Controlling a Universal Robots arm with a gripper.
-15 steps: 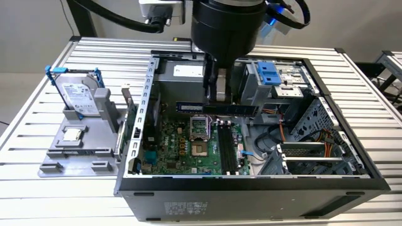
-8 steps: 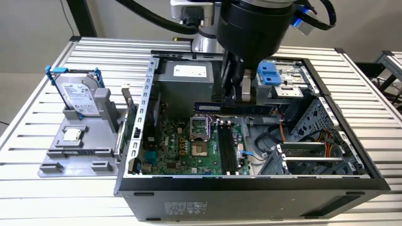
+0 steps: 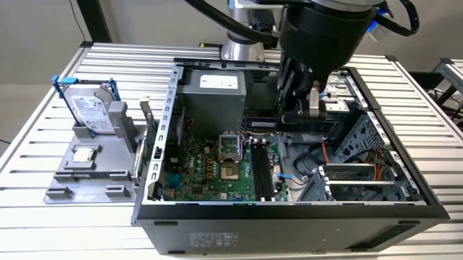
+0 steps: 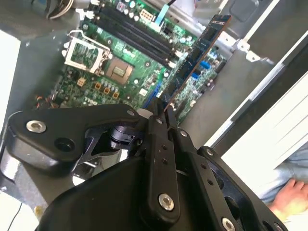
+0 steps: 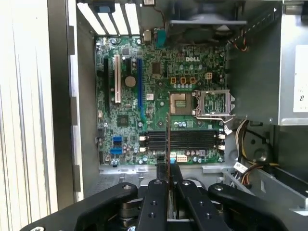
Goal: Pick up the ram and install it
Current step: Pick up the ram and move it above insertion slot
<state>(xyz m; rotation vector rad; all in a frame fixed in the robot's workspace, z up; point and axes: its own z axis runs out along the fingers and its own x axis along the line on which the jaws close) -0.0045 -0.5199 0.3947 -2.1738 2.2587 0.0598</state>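
Note:
My gripper (image 3: 300, 118) hangs inside the open computer case, shut on the ram (image 3: 289, 125), a thin bluish-dark stick held level above the motherboard (image 3: 210, 173). In the second wrist view the ram (image 4: 199, 53) juts out from between the fingertips of the gripper (image 4: 161, 113), over the board. In the first wrist view the ram (image 5: 168, 139) appears edge-on in the gripper (image 5: 168, 169), lying across the long black memory slots (image 5: 182, 139). In the exterior view those slots (image 3: 262, 173) lie below and in front of the stick, which is clear of them.
The case (image 3: 289, 214) has tall metal walls, a power supply (image 3: 213, 97) at the back and a drive cage (image 3: 361, 181) with cables on the exterior view's right. A grey fixture (image 3: 94, 168) outside holds a blue-framed hard drive (image 3: 90, 111) and a small chip (image 3: 83, 155). A person's hand (image 4: 288, 195) is near the table.

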